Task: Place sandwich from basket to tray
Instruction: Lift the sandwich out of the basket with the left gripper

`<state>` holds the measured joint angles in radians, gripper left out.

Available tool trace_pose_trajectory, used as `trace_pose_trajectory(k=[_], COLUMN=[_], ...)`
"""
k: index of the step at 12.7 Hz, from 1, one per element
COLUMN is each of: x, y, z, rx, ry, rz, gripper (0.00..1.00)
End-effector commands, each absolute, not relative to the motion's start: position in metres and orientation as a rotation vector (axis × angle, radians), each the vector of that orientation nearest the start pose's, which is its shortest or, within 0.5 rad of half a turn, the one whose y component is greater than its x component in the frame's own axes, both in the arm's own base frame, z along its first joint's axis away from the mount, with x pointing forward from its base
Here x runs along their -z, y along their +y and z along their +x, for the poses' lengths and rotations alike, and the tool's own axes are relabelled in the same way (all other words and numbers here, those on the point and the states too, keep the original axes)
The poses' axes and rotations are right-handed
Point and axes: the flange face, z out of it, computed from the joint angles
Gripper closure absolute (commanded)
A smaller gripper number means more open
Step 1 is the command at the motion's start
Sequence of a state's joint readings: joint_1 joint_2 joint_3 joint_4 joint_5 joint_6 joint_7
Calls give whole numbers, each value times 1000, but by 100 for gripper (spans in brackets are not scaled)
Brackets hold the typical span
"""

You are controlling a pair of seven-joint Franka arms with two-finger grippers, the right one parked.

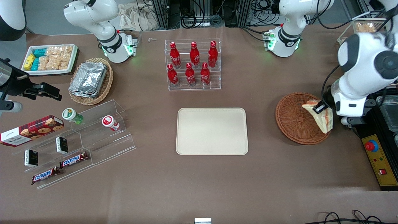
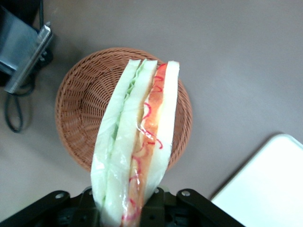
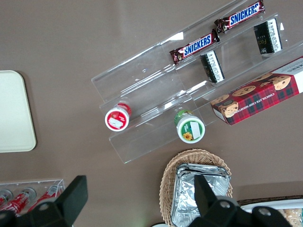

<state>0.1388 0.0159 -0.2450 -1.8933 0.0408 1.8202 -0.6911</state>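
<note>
My left gripper [image 1: 320,107] is shut on the sandwich [image 1: 323,117], a pale wrapped wedge with a red-orange filling edge. It hangs lifted over the rim of the reddish-brown wicker basket [image 1: 293,119] on the working arm's side. In the left wrist view the sandwich [image 2: 137,142] sticks out from between the gripper's [image 2: 122,209] black fingers, with the empty basket [image 2: 80,109] below it and a corner of the tray [image 2: 270,184] nearby. The beige tray [image 1: 212,131] lies bare at the table's middle, toward the parked arm from the basket.
A clear rack of red bottles [image 1: 193,65] stands farther from the front camera than the tray. A control box with a red button [image 1: 377,158] sits at the working arm's table edge. A tan basket of foil containers [image 1: 90,81], a snack tray [image 1: 49,59] and an acrylic shelf [image 1: 77,140] lie toward the parked arm's end.
</note>
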Motion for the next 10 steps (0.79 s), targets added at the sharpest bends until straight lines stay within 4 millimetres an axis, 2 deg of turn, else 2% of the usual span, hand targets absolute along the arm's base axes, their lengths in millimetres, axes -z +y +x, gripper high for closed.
trace_pose_trajectory(k=[1, 2, 3, 5, 6, 7, 10], x=[-539, -549, -551, -530, -517, -498, -416], y=[-81, -98, -125, -181, -203, -223, -282], z=[563, 565, 561, 558, 560, 561, 561], rx=[-145, -175, -184, -231, -196, -168, -152], ry=[-651, -614, -544, -392, -356, -320, -324], rz=[-3016, -3054, -3084, -3117, -3152, -3182, -3205], gripper=[100, 100, 100, 100, 100, 100, 100])
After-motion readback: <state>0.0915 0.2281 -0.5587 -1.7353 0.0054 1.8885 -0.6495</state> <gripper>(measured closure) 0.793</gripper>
